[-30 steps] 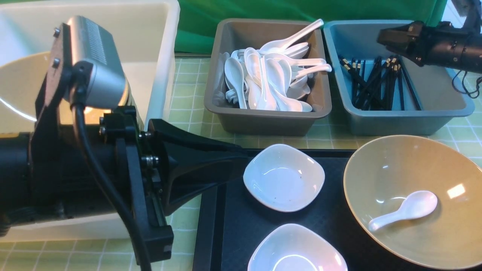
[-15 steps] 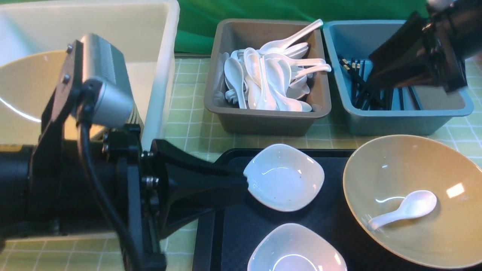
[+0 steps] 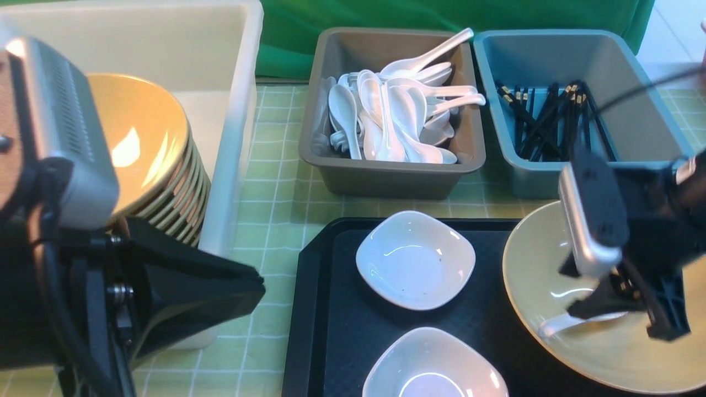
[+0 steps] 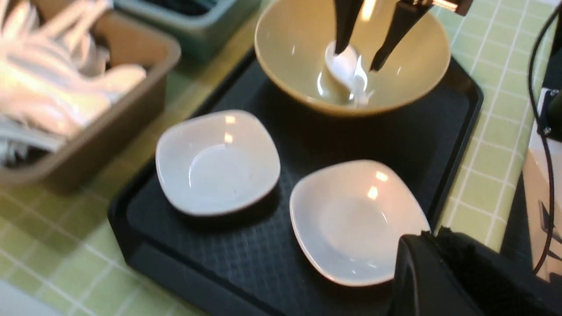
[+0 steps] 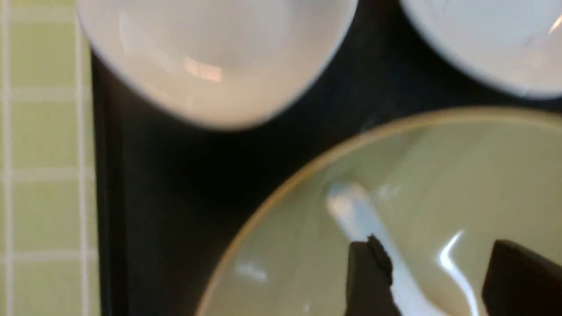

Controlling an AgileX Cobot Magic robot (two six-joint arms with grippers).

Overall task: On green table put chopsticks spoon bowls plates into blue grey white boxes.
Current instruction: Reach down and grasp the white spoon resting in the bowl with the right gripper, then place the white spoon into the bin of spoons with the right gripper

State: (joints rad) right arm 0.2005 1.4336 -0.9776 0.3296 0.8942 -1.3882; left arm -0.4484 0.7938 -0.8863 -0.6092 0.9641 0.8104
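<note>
A white spoon (image 3: 551, 326) lies in a tan bowl (image 3: 543, 353) on the right of a black tray. My right gripper (image 3: 623, 320) reaches down into that bowl, open, one finger on each side of the spoon (image 5: 351, 210); whether they touch it is unclear. Two white plates (image 3: 415, 259) (image 3: 433, 364) sit on the tray. My left gripper (image 3: 256, 289) is shut and empty, left of the tray beside the white box (image 3: 242, 110). That box holds a stack of bowls (image 3: 149, 143). The grey box (image 3: 386, 176) holds spoons and the blue box (image 3: 623, 55) holds chopsticks (image 3: 551, 121).
The black tray (image 3: 331, 309) lies on the green table (image 3: 276, 182) in front of the grey and blue boxes. My left arm's wrist camera (image 3: 60, 138) blocks much of the white box. A dark green cloth hangs behind the boxes.
My right gripper swung from above the blue box down into the bowl over the spoon. My left gripper pulled back to the left, away from the far plate's edge.
</note>
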